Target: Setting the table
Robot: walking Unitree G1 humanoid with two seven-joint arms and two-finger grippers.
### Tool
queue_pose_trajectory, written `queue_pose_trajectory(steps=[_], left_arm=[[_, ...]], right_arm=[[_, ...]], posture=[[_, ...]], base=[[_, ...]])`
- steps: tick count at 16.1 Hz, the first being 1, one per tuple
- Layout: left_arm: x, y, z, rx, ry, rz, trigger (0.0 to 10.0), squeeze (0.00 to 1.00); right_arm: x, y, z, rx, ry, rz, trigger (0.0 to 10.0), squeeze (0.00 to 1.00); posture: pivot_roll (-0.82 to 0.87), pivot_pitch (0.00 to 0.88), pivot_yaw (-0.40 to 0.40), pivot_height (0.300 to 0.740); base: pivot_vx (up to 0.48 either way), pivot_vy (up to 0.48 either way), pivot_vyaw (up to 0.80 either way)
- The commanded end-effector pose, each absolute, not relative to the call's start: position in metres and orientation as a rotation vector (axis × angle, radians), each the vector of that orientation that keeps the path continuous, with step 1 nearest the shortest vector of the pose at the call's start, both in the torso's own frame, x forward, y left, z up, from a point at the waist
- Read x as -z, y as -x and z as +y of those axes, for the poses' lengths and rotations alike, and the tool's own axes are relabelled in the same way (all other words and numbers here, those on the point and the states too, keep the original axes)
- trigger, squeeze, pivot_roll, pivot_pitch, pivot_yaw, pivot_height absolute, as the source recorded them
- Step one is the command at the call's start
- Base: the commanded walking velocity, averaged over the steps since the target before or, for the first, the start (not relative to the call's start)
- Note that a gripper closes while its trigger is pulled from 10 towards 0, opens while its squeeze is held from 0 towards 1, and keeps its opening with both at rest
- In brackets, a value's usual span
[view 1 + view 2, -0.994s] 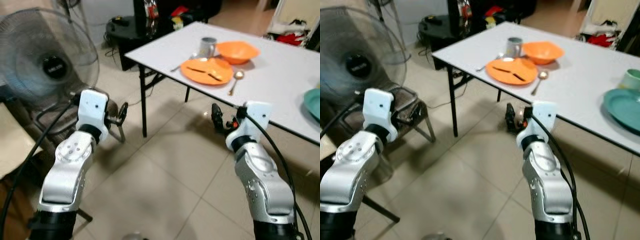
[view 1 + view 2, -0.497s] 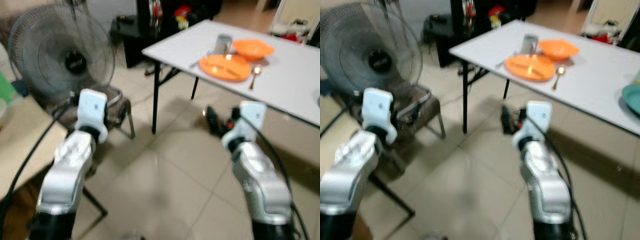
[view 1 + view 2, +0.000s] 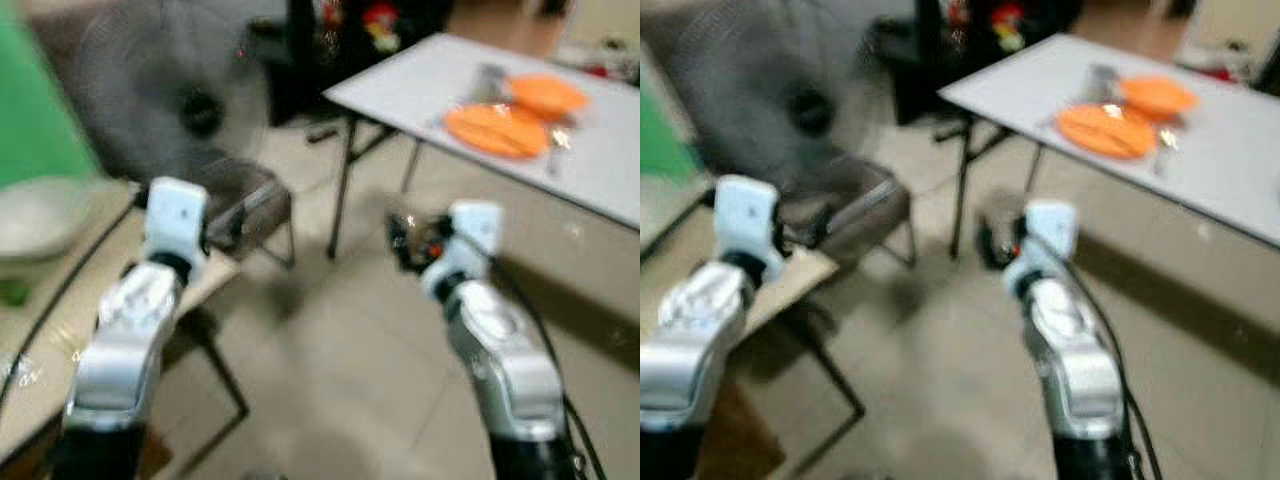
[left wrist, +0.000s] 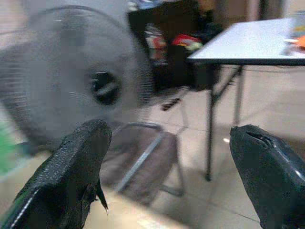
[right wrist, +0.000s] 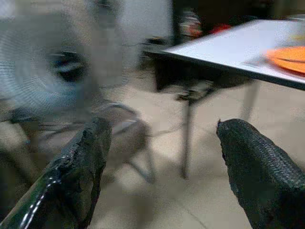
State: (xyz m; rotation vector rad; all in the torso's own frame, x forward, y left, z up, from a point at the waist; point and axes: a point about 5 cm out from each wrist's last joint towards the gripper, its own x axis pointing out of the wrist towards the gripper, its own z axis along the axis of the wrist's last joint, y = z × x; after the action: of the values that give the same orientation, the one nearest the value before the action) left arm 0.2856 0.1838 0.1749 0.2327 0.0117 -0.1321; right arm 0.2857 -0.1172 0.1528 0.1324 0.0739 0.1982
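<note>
Orange plate [image 3: 497, 130] lies near the front edge of the white desk [image 3: 420, 85], upper right of head views, blurred. Just behind it an orange bowl [image 3: 546, 95] and a metal cup [image 3: 487, 80]; a spoon [image 3: 556, 150] lies just right of the plate. All sit close to the desk's near corner w/ bare desktop around them. Dark cutlery on the plate is too smeared to tell.

Desk's corner points toward the robot's left; black folding legs [image 3: 341, 200] drop from it to the tiled floor [image 3: 330, 380]. Wide open tile btwn robot and desk. Left of that gap: a metal-framed chair [image 3: 250, 205] w/ a big standing fan [image 3: 175, 110] behind it. A pale surface [image 3: 40, 330] w/ a thin black leg crowds the lower left; green blur at far left edge. Dark cabinet w/ clutter [image 3: 340, 30] behind the desk corner.

Both arms are raised forward, elbows bent, the left over the pale surface, the right over the floor, both well apart from the desk. Left gripper [image 4: 176, 176] points at fan and chair, fingers spread wide, nothing btwn them. Right gripper [image 5: 162, 171] also splayed wide, empty, aimed at the desk's leg and the fan; plate edge [image 5: 288, 58] is visible beyond it on the desk.
</note>
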Motion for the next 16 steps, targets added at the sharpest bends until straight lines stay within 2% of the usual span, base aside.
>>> queue_pose_trajectory(steps=[1,7,11,16], left_arm=[[-0.177,-0.285,0.182,0.134,-0.237,0.008,10.0,1.00],[-0.180,-0.284,0.184,0.110,-0.227,-0.014,10.0,1.00],[-0.184,-0.287,0.187,0.079,-0.248,-0.034,10.0,1.00],[-0.182,-0.286,0.187,0.070,-0.241,-0.034,10.0,1.00]], right_arm=[[-0.154,-0.288,-0.122,-0.195,-0.119,0.070,10.0,0.00],[-0.152,-0.296,-0.117,-0.281,-0.092,0.090,10.0,0.00],[-0.150,-0.300,-0.111,-0.314,-0.086,0.096,10.0,0.00],[-0.147,-0.306,-0.121,-0.258,-0.079,0.107,10.0,0.00]], posture=[[0.14,0.000,0.014,0.740],[0.16,0.000,-0.006,0.740],[0.17,0.000,-0.011,0.740],[0.17,0.000,-0.020,0.740]], base=[[0.000,0.337,0.80],[0.000,0.281,0.80],[0.000,-0.427,0.80],[0.000,-0.480,0.80]])
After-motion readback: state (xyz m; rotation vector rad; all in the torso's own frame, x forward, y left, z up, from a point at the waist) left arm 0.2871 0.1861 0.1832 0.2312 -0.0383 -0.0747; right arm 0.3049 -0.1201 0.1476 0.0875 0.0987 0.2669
